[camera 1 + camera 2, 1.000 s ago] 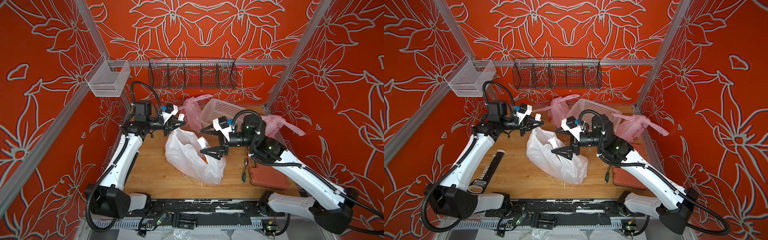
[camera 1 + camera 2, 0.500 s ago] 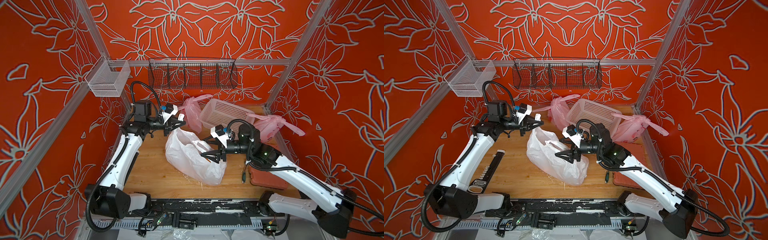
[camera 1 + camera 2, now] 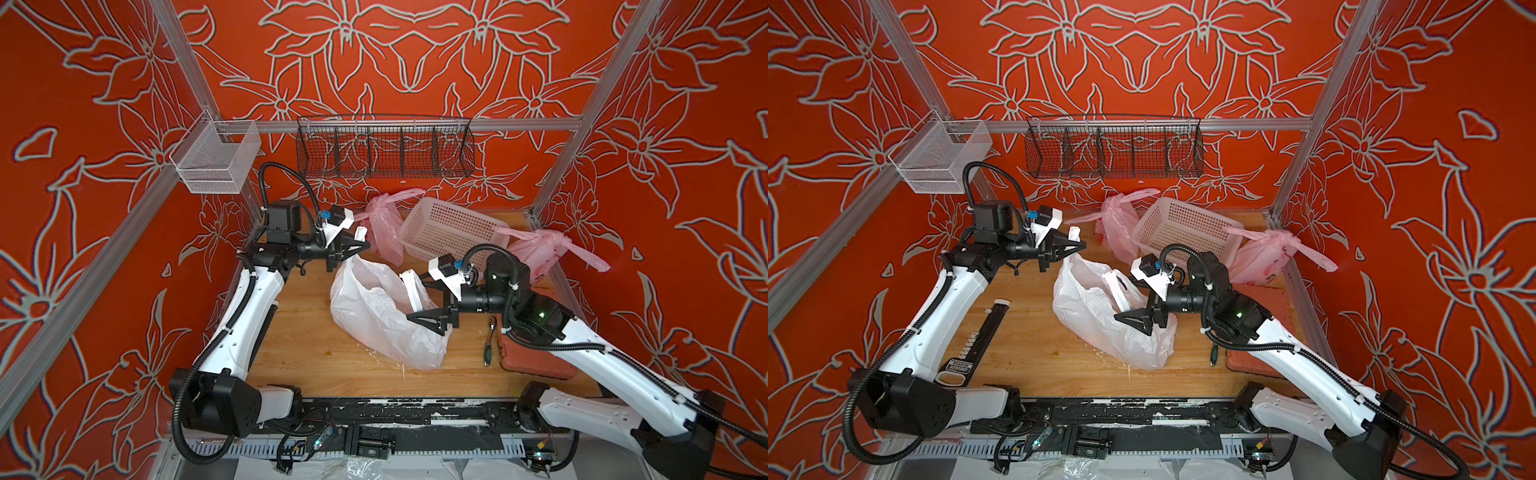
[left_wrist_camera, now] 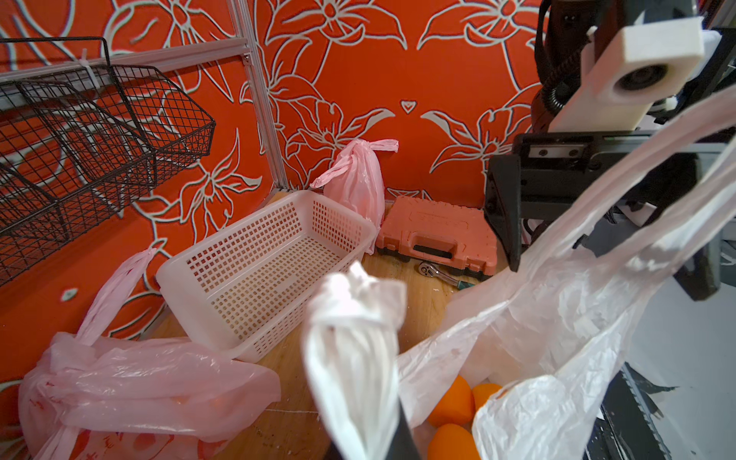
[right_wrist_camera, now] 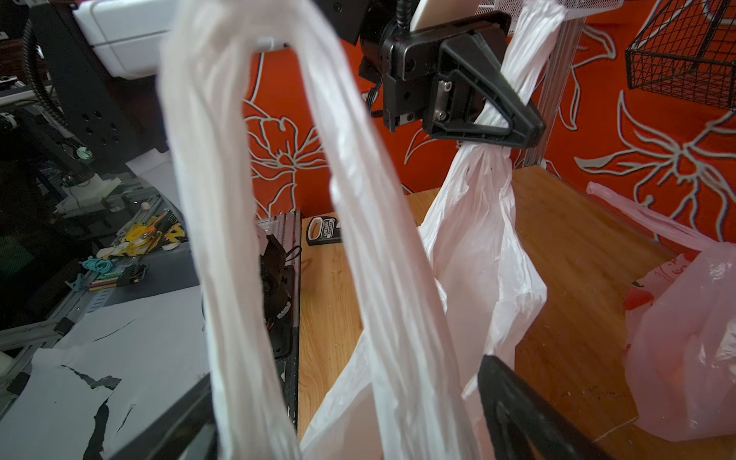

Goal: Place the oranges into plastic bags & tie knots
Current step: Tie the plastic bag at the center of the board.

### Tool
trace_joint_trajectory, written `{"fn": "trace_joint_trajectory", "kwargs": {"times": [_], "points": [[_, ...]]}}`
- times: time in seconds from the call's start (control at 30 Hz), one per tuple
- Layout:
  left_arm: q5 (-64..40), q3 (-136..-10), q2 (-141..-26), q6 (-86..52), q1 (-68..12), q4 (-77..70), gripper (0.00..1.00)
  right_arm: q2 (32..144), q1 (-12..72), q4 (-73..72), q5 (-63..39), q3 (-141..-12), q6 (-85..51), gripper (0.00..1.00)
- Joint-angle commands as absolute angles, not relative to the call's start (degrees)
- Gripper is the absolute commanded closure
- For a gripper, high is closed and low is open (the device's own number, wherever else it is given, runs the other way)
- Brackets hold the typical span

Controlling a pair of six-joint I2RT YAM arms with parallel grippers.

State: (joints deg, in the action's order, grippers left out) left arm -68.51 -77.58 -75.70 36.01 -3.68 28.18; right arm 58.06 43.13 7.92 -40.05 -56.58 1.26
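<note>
White bag (image 3: 386,332) handle (image 4: 352,318) tight in left gripper (image 3: 366,246); right gripper (image 3: 413,297) agape around other loop (image 5: 215,239).

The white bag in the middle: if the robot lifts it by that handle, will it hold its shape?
Probably not: the white bag looks thin and crinkly, sagging below the left gripper pinching its handle. The oranges inside would likely roll to the lowest point and pull it taut.

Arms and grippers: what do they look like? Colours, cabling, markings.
Both match. The left arm and right arm have white shells, black joints and black ribbed cable hoses. The left gripper and right gripper have black triangular fingers below a white camera block with a blue connector. A green light glows on one right-arm joint.
</note>
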Motion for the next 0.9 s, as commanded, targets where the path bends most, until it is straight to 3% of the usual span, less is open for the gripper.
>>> {"fn": "trace_joint_trajectory", "kwargs": {"times": [0.0,0.13,0.2,0.27,0.5,0.67,0.87], "points": [[-70.14,-79.27,-75.81,36.25,-3.12,27.87,1.0,57.0,43.5,8.95,-36.67,-55.51,3.21,0.15],[-70.36,-79.28,-75.76,35.62,-2.99,27.35,1.0,56.22,43.51,8.2,-33.76,-55.46,1.34,0.36],[-70.78,-79.28,-75.61,34.92,-2.99,26.82,1.0,55.61,43.46,7.65,-31.99,-55.46,-0.6,0.53],[-71.15,-79.28,-75.27,33.75,-3.14,25.95,1.0,54.92,43.46,7.64,-30.31,-55.63,-2.4,0.64],[-69.37,-78.86,-71.1,31.88,-6.67,27.42,1.0,54.49,43.48,14.88,-27.2,-61.21,-3.08,0.9],[-63.29,-77.72,-67.07,34.36,-14.24,31.55,1.0,58.94,43.37,27.28,-28.32,-70.26,1.68,1.0],[-61.38,-75.1,-65.08,37.98,-21.96,35.87,1.0,64.8,43.41,39.59,-24.97,-78.17,7.5,1.0]]}}
